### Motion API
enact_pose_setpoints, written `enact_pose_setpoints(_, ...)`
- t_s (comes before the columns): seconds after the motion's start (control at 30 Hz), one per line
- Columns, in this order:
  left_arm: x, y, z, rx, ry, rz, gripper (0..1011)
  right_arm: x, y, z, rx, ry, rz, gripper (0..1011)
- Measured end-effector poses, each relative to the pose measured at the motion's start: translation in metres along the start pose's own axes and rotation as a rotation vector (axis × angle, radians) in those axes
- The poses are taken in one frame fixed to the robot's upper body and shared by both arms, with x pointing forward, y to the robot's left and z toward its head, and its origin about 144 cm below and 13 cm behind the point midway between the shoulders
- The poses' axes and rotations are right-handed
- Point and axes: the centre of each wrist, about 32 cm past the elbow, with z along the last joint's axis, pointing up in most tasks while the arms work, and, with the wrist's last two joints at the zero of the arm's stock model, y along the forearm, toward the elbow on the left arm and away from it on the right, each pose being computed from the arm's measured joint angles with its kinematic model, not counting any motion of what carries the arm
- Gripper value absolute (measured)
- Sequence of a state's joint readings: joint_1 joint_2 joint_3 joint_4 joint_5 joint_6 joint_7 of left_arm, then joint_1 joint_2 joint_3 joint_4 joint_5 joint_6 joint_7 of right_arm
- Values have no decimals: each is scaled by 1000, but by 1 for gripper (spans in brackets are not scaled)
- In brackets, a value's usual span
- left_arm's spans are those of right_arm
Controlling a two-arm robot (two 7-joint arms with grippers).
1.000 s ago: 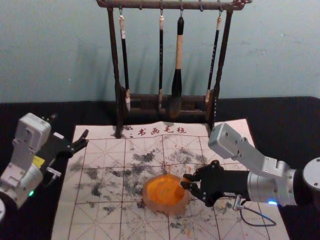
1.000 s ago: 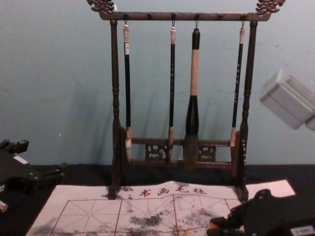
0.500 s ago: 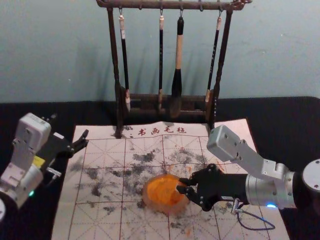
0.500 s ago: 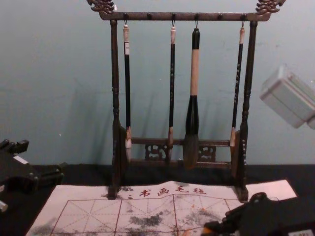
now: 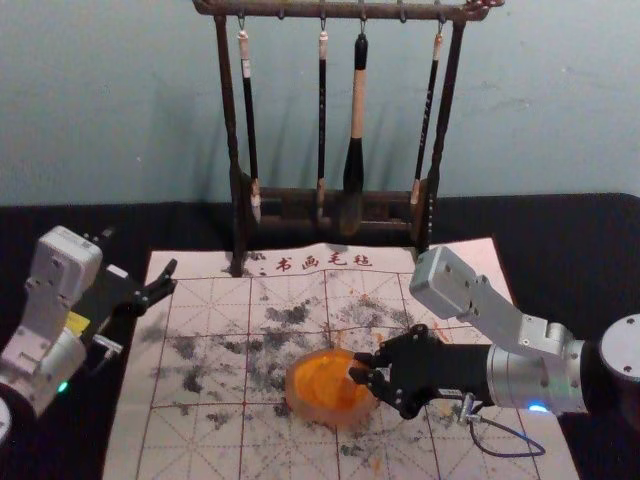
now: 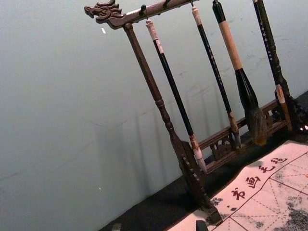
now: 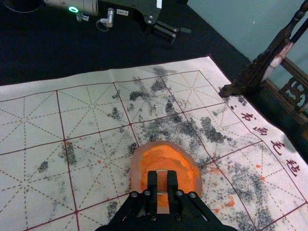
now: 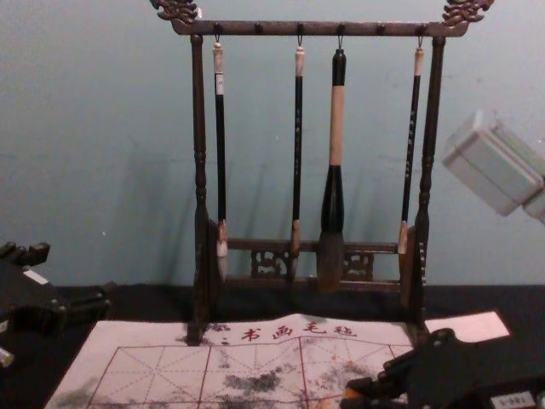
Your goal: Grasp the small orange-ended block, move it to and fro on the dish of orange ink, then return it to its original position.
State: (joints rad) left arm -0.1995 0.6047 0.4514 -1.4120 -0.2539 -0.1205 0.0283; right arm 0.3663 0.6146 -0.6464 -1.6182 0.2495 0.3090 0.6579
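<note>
"Over the round dish (image 7: 136, 174) — how far along is the right gripper (image 7: 162, 176)?"

"Grasp done: its jaws are closed on the small squared block (image 7: 162, 183), held above the ink. Rubbing seems under way; the return remains."

"And textures?"

"Orange ink (image 7: 166, 161), thick and smeary; soft, blotched cloth (image 7: 38, 120). The left gripper (image 5: 140, 251) idles by its left edge — jaws wide, empty."

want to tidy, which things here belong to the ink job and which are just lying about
In the job:
block
right hand, gripping it
ink dish

Not in it:
brushes, hanging
rack
mat, under the dish
left hand, idle at left
</note>
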Motion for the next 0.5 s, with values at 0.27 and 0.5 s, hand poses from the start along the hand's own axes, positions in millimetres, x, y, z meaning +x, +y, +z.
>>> enact_pose_setpoints(0.27, 0, 0, 0, 0, 0, 0, 1001, 0, 0, 0, 1, 4, -2, 92)
enact_pose_setpoints(0.5, 0, 0, 0, 0, 0, 0, 1001, 3, -8, 3, 17, 4, -28, 92)
